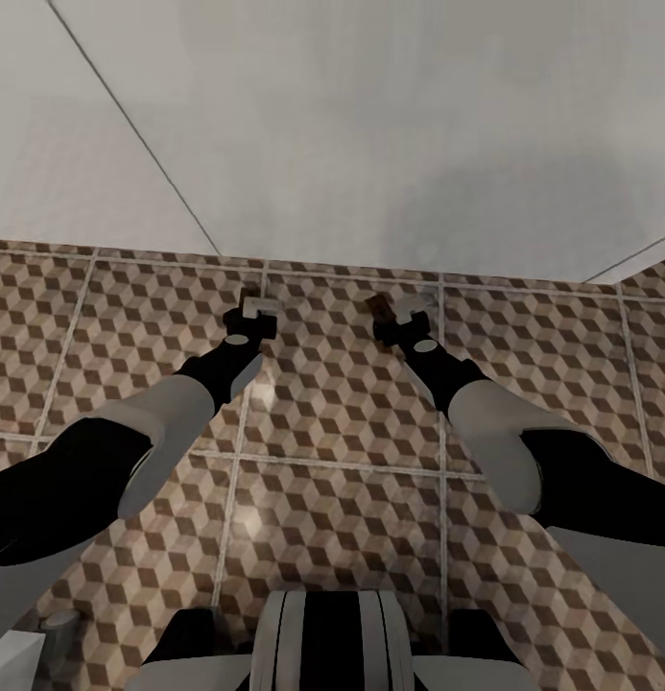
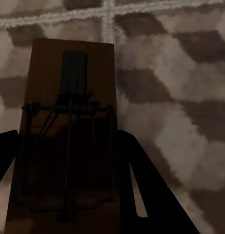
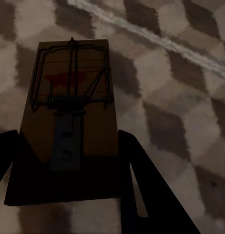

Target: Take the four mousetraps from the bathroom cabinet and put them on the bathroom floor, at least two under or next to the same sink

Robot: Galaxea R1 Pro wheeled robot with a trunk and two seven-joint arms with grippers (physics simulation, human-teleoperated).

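Nearest the head camera, the robot's striped trunk point(image 1: 327, 638) sits low in the frame, with two arms reaching forward and down over the bathroom floor point(image 1: 332, 518) of cube-patterned tiles. Two mousetraps are visible, one per gripper. The left gripper point(image 1: 255, 309) is closed on a mousetrap point(image 2: 68, 131), its dark fingers point(image 2: 141, 190) flanking the wooden board in the left wrist view, spring and wire bar facing the camera. The right gripper point(image 1: 397, 312) likewise clamps a second mousetrap point(image 3: 71, 117), whose red mark shows under the wire frame; its brown edge peeks beside the gripper in the head view. Both traps hang just above the tiles, near the foot of a plain white wall point(image 1: 370, 125) beyond.
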